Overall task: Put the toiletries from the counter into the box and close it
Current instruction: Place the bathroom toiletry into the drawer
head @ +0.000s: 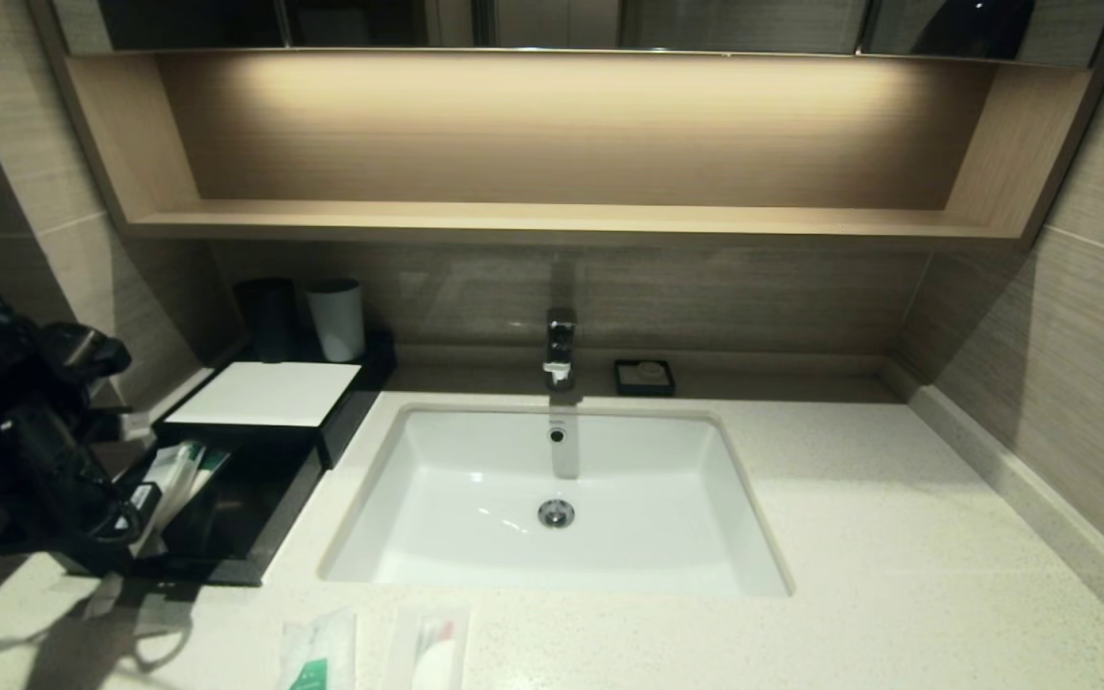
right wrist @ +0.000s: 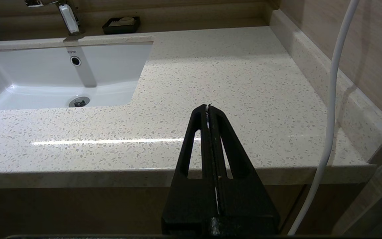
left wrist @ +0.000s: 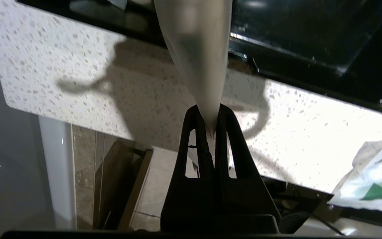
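Observation:
The black box (head: 263, 394) with a white top panel stands at the counter's (head: 859, 537) left, its drawer (head: 236, 537) pulled open. My left gripper (head: 126, 525) is at the drawer's front left corner, shut on one end of a long toothbrush packet (head: 172, 482); in the left wrist view the gripper (left wrist: 210, 111) pinches the pale packet (left wrist: 197, 59), which reaches over the drawer's rim. A second green-labelled packet (head: 213, 461) lies in the drawer. A green-marked sachet (head: 317, 656) and a packet with a white round piece (head: 432, 654) lie on the counter's front edge. My right gripper (right wrist: 208, 107) is shut and empty, over the counter's front right.
A white sink (head: 557, 498) with a tap (head: 561, 347) fills the middle of the counter. A black cup (head: 269, 316) and a white cup (head: 336, 318) stand behind the box. A small black soap dish (head: 644, 377) sits by the back wall. A white cable (right wrist: 335, 99) hangs beside my right gripper.

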Motion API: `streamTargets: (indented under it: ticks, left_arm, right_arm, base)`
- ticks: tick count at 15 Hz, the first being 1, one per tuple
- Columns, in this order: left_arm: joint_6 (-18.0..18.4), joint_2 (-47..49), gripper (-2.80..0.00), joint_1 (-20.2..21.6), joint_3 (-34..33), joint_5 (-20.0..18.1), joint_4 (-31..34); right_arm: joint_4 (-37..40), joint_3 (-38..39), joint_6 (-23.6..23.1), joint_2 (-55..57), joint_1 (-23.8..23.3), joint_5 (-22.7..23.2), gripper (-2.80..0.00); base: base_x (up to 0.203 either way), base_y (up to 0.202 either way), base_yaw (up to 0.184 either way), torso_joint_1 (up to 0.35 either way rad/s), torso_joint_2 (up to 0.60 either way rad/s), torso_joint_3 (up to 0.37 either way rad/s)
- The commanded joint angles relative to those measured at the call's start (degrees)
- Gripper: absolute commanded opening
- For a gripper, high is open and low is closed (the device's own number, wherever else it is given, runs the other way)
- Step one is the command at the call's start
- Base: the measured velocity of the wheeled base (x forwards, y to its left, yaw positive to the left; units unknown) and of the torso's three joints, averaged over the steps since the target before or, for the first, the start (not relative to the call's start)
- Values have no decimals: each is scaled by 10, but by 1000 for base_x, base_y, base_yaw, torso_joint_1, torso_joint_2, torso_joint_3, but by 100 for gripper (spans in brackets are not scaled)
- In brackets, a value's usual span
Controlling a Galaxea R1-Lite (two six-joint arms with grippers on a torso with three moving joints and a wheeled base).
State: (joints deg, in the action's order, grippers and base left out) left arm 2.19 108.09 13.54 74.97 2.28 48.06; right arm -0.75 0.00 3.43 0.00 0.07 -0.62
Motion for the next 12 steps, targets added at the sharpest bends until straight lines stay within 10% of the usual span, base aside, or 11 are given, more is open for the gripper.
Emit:
streamTargets:
  ticks: [1,12]
  left_arm:
    - [1,13,-280,5,2,1,-20]
    - [19,51,-280,14,28,-25,-56]
  right_arm:
    - [0,0,0,1,0,0,-280]
    - [0,0,0,1,0,0,-280]
  base:
    - [0,0,0,0,0,0]
    - [0,0,0,0,0,0]
